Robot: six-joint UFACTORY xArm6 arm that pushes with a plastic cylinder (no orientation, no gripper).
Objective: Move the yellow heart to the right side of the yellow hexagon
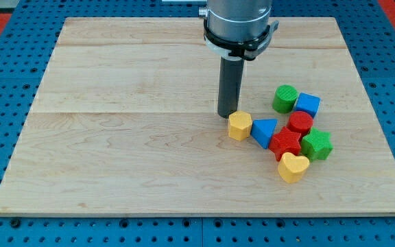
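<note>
Yellow heart (293, 167) nearest us, at the cluster's bottom edge.
We have no pincer, only our rod: my tip (226, 114) stands just above-left of the yellow hexagon (239, 125), contact unclear; the arm's top is cut off beyond the wooden board (115, 123).

On my feed the wooden table (129, 137) lies over a blue pegboard (5, 230). The spare blocks cluster at the view's right. A green cylinder (285, 98) touches a blue cube (308, 104). Below them a red cylinder (300, 123) sits between a blue triangle (264, 131) and a green star (316, 145). A red star (286, 143) touches the blue triangle and the green star.
</note>
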